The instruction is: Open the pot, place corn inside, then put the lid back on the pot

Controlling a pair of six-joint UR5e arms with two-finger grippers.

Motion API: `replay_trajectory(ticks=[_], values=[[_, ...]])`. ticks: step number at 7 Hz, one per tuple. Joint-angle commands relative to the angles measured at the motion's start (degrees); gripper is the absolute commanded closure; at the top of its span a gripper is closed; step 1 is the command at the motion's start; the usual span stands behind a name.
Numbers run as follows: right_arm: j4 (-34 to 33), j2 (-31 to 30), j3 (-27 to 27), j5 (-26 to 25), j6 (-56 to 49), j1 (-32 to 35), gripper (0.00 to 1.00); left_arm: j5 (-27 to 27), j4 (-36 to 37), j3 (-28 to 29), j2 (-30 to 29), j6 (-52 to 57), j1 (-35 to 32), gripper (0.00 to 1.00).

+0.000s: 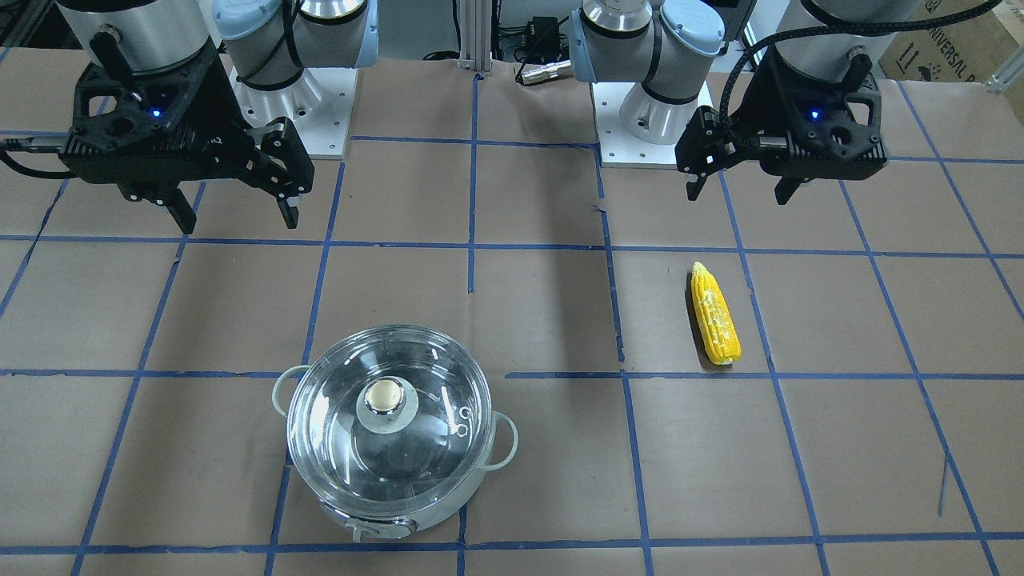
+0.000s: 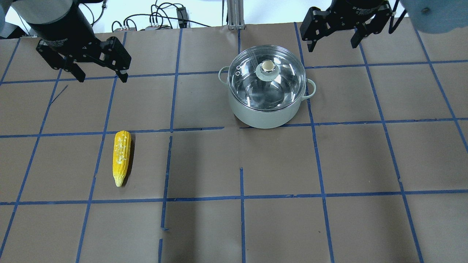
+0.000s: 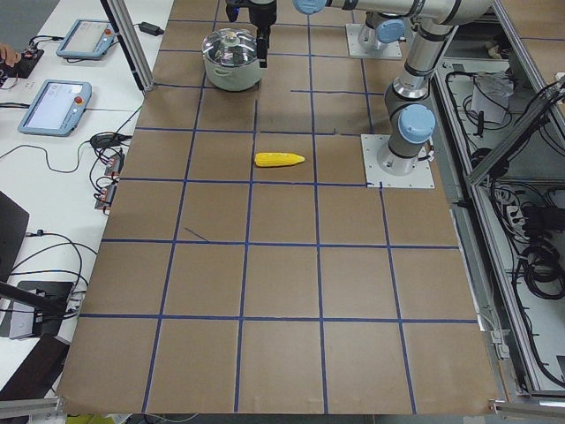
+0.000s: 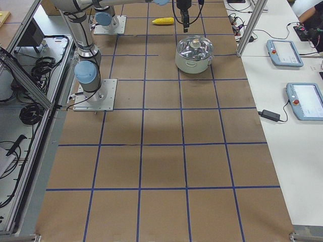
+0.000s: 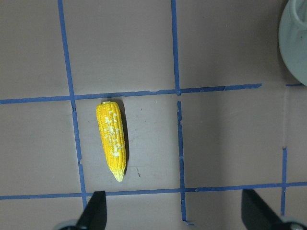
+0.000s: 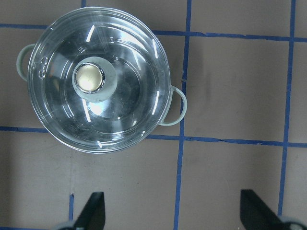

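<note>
The steel pot (image 2: 263,118) stands on the table with the clear glass lid (image 2: 252,86) on it, pale knob (image 2: 268,66) at the centre. It also shows in the front view (image 1: 416,520) and the right wrist view (image 6: 175,106). The yellow corn (image 2: 121,156) lies flat on the table, apart from the pot, also in the front view (image 1: 714,314) and the left wrist view (image 5: 112,139). My left gripper (image 2: 102,78) is open and empty, high above the table behind the corn. My right gripper (image 2: 332,45) is open and empty, raised beside the pot.
Brown paper with a blue tape grid (image 2: 241,197) covers the table. The two arm bases (image 1: 656,120) stand at the robot's edge. Tablets (image 3: 55,104) and cables lie on a white side table beyond the far edge.
</note>
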Motion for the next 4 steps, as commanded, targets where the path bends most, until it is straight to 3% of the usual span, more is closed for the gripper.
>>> replay_trajectory(ticks=[1, 4], values=[[6.6, 1.0, -0.4, 0.5, -0.2, 0.0, 0.01, 0.0, 0.1, -0.2, 0.1, 0.1, 0.0, 0.00], [7.4, 1.0, -0.4, -0.4, -0.1, 0.1, 0.01, 0.0, 0.1, -0.4, 0.3, 0.1, 0.0, 0.00]])
